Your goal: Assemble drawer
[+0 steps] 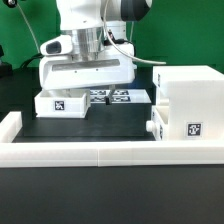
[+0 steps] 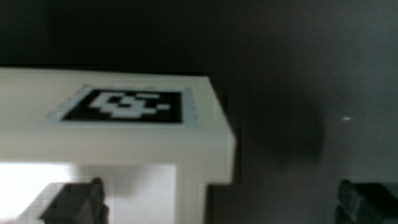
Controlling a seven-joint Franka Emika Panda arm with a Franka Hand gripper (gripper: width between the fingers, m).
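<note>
A small white tray (image 1: 58,102) with a square tag stands on the black table at the exterior view's left. My gripper (image 1: 88,92) is lowered right over it and hides its top. In the wrist view the tray's tagged wall (image 2: 128,105) fills only the left part of the frame. My gripper (image 2: 217,200) is open, with one dark finger (image 2: 71,203) over the tray's white inside and the other finger (image 2: 365,200) outside over the table. The tall white case (image 1: 190,95) stands at the right, with a small knob (image 1: 152,128) sticking out of its lower left face.
The marker board (image 1: 112,96) lies flat between the tray and the case. A low white rail (image 1: 100,152) edges the table's front and left side. A green backdrop stands behind.
</note>
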